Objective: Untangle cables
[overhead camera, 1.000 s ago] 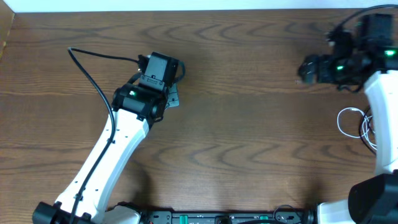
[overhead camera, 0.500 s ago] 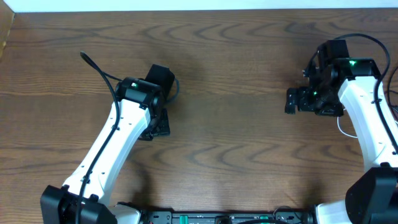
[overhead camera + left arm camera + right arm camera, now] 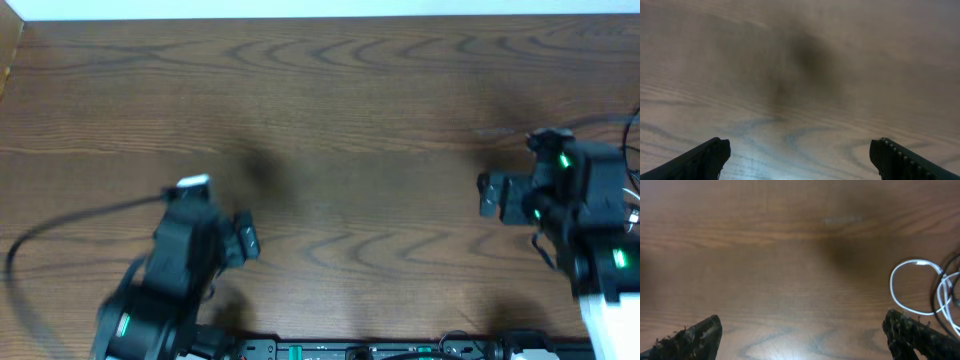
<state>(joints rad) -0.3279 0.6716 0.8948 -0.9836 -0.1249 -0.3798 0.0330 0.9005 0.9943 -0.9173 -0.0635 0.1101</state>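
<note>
The wood-grain counter point(image 3: 350, 120) fills the overhead view, and most of it shows as plain grain, so whatever needs untangling sits off at one side rather than in the middle. Both arms are drawn in near the counter's front edge, folded and blurred, which reads as a retracted pose rather than a working reach. The left pincer point(image 3: 800, 157) hangs over plain wood with its two fingertips wide apart and nothing between them, released. The right pincer point(image 3: 802, 335) is likewise spread and grasps nothing; its wrist camera looks out over wood toward the cables. The cables point(image 3: 935, 292) lie at the far right edge of that view, near the right fingertip but apart from it: a white cord point(image 3: 907, 287) curled into a loose loop, crossed at its right side by thin black cords point(image 3: 946, 300) that run out of view. In the overhead view they are mostly hidden behind the right arm. Judging from this, they lie in a loose cluster beside the right pincer, and neither pincer is positioned to take them.
</note>
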